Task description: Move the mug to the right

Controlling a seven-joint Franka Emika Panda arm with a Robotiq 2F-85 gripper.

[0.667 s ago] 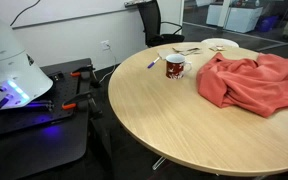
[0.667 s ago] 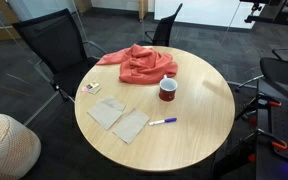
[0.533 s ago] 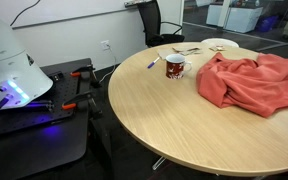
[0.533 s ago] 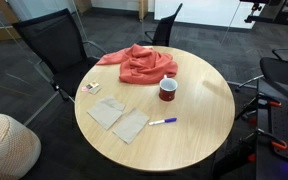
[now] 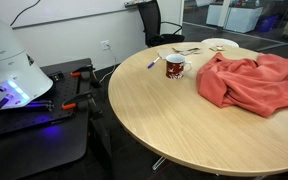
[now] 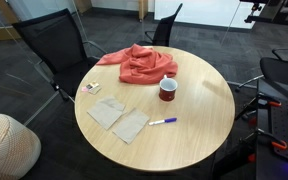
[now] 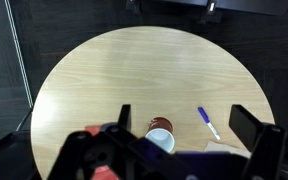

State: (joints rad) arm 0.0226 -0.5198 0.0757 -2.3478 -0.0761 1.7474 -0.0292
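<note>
The mug (image 5: 175, 67) is red with a white inside and stands upright on the round wooden table (image 5: 174, 125), next to a red cloth. It also shows in an exterior view (image 6: 168, 89) and in the wrist view (image 7: 161, 136), near the table's lower edge there. My gripper (image 7: 187, 125) shows in the wrist view. It hangs high above the table, its two dark fingers spread wide and empty. The mug lies below it, near the left finger. Only one exterior view shows the gripper, at its top right edge.
A crumpled red cloth (image 5: 249, 80) (image 6: 139, 63) lies beside the mug. A blue pen (image 6: 163, 121) (image 7: 208, 122), brown paper napkins (image 6: 119, 118) and a small card (image 6: 90, 88) also lie on the table. Black chairs (image 6: 54, 50) stand around it.
</note>
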